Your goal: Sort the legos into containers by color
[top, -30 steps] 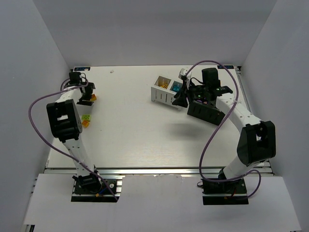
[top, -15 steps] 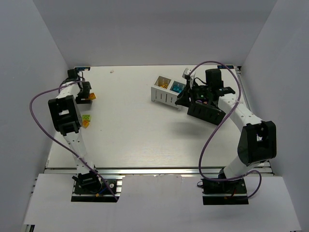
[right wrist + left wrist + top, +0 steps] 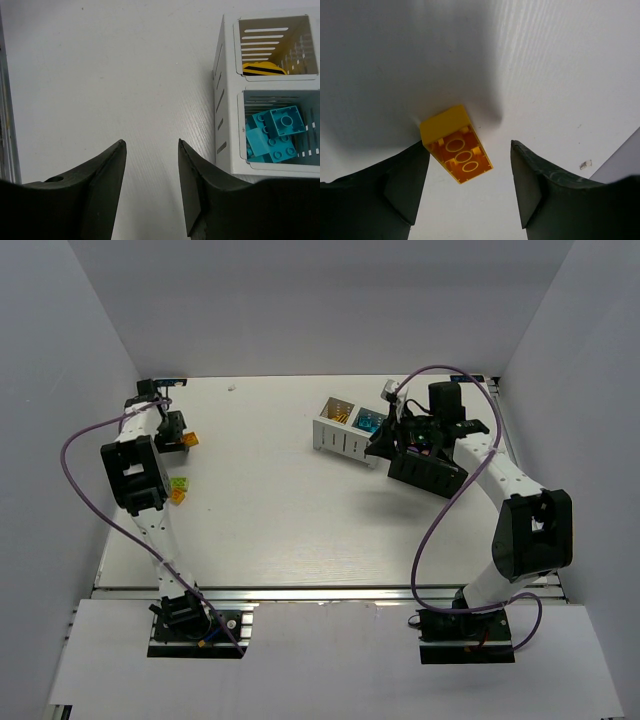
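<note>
An orange lego (image 3: 456, 151) lies tipped over on the table, hollow underside facing my left wrist camera. My left gripper (image 3: 470, 150) is open around it; the brick sits close to the left finger (image 3: 405, 185), with a clear gap to the right one. In the top view this gripper (image 3: 170, 430) is at the far left, beside the orange lego (image 3: 189, 441). My right gripper (image 3: 152, 145) is open and empty over bare table, at the right end of the white container (image 3: 227, 95). That container holds an orange piece (image 3: 262, 67) in one compartment and cyan legos (image 3: 274, 132) in the other.
A lime green lego (image 3: 179, 483) and another orange lego (image 3: 179, 497) lie near the left edge, under my left arm. A black slotted box (image 3: 428, 476) sits under my right arm, right of the white container (image 3: 343, 430). Walls close in the left, right and back.
My left gripper has shifted slightly toward the far left corner at the orange lego, and its jaws have narrowed. My right gripper has drifted a little to the right by the white container.
</note>
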### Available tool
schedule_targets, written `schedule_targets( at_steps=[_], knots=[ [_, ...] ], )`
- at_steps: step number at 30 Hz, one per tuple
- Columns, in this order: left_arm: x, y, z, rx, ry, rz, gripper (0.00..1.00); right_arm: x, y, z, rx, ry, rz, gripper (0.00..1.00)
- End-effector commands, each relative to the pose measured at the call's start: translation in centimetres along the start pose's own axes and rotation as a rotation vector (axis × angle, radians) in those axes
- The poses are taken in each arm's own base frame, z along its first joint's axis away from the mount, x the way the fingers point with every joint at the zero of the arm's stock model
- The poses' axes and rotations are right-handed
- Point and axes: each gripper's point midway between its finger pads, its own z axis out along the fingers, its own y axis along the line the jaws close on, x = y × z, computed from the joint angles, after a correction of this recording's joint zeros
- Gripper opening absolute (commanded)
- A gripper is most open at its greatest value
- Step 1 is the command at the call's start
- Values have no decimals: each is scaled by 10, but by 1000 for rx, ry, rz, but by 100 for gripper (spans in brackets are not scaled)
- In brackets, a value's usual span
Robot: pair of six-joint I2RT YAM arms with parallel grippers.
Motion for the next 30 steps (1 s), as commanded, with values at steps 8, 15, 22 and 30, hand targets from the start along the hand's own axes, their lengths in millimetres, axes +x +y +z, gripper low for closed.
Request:
schedule_targets(
  at_steps=[8,15,22,30],
  knots=[
    [-9,30,12,-129,1,-5,64,-20,-3,-9,10,-56,-24,50],
    [-1,35,2,-74,54,5,32,-24,2,-11,4,-65,-30,50],
    [23,7,-33,128,183,95,10,-29,9,-17,7,-72,-43,50],
    [101,-11,-157,674,381,378,0,-33,3,-30,70,-78,-69,0]
  ],
)
